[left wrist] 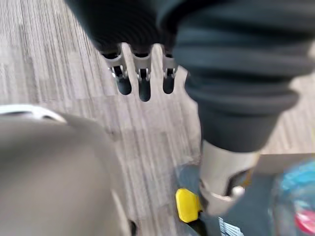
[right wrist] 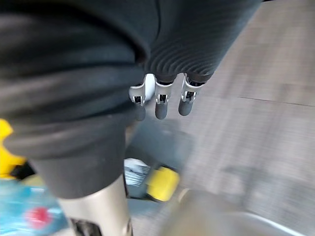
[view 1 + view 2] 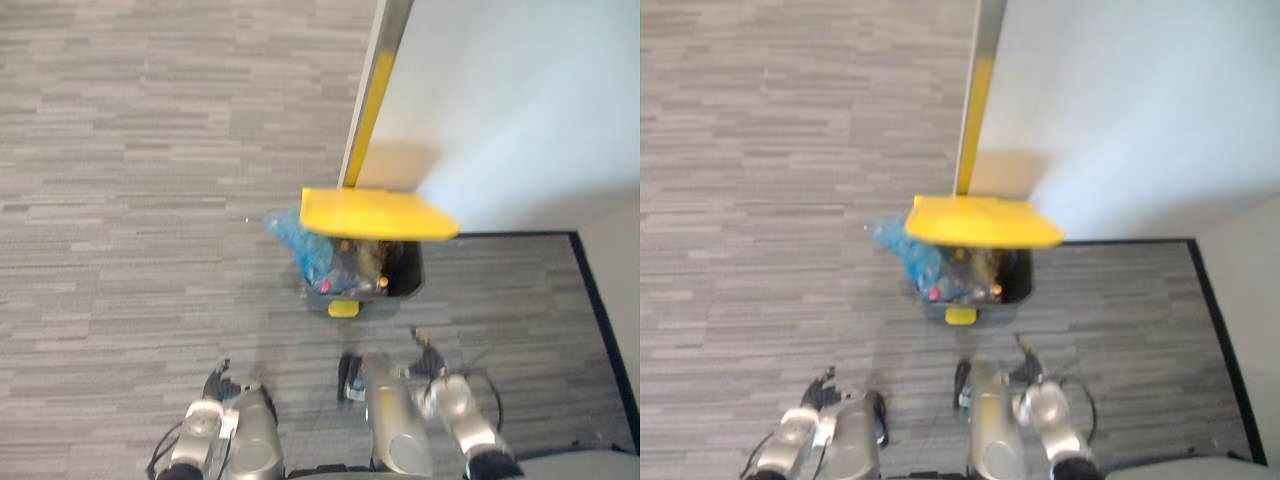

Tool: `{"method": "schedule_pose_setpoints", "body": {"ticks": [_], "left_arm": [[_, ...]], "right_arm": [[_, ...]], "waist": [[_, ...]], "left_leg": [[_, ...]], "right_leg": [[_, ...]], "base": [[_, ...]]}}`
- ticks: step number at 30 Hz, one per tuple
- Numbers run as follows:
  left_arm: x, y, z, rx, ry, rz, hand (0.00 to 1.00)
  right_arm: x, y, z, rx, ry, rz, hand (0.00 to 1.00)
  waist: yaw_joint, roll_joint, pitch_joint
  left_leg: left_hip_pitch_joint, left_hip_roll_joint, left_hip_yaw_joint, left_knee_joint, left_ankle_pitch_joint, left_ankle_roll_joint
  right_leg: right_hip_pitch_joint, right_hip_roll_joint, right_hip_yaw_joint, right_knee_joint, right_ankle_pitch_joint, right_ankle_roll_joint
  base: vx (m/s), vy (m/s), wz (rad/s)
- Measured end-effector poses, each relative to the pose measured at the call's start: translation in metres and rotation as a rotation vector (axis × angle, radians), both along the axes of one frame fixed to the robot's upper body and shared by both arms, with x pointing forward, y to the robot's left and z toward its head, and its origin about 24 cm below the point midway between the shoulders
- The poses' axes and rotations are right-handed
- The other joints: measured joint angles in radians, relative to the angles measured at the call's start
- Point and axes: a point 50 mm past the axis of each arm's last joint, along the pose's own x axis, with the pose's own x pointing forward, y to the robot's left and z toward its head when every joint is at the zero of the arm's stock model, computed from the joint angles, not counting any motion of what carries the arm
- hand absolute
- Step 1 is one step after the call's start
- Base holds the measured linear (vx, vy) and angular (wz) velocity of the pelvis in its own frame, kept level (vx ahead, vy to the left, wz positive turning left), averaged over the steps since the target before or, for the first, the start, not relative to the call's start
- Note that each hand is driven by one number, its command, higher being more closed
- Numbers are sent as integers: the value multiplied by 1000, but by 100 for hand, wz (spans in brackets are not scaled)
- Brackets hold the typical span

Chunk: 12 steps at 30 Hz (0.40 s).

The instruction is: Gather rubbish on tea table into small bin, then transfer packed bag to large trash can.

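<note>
The left hand would do well to nudge the blue bag fully inside before the yellow lid drops. It and the right hand hang with straight, slack fingers, holding nothing. The bag sits in the large trash can, bulging over its left rim under the raised lid

Grey striped carpet, pale wall

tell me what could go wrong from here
1. The crinkled blue plastic bag bulges over the rim of the dark grey large trash can and may tip onto the carpet; the left robot hand and right robot hand hang open, away from it.
2. The raised yellow lid may drop onto the bag and jam.
</note>
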Motion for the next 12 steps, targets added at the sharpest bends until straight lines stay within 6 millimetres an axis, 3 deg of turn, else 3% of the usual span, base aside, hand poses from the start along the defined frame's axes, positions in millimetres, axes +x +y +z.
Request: {"method": "schedule_pose_setpoints", "body": {"ticks": [1,2,3,5,7,9,12], "left_arm": [[-2,-6,-2,-18,2,4,0],[-7,-7,-4,-20,13,8,0],[-2,-9,-3,-22,4,8,0],[4,-22,-5,-51,8,11,0],[-4,-32,-12,-81,49,16,0],[-11,-34,-17,-83,89,21,0],[-19,-29,-21,-76,121,33,0]], "right_arm": [[0,0,0,12,-4,-24,0],[-16,3,-9,42,36,-87,0],[-22,3,-15,49,68,-111,0],[-29,-5,-22,54,120,-163,0],[-39,-16,-30,62,177,-249,0],[-43,-21,-32,70,196,-296,0],[-47,-22,-35,69,219,-317,0]], "waist": [[11,-1,-10],[-6,-53,-54],[-4,-60,-59],[-6,-18,-90],[-9,22,-128],[-13,46,-141],[-14,50,-145]], "left_leg": [[20,3,15,-26,9,-6],[58,-41,62,-59,27,-12],[67,-45,78,-65,29,-15],[75,-30,101,-113,54,-27],[103,-38,120,-195,94,-21],[113,-40,117,-230,114,-19],[148,-43,113,-256,127,-18]], "right_leg": [[-13,-18,-14,102,-28,-25],[62,-72,31,77,-93,36],[83,-59,52,27,-114,-8],[91,-30,72,-54,-57,-9],[102,-19,87,-134,-13,-2],[130,-15,82,-196,20,0],[183,-15,69,-247,37,3]], "base": [[73,43,-104],[108,7,-63],[100,-13,-62],[16,18,-59],[74,57,-26],[96,58,-1],[48,34,9]]}}
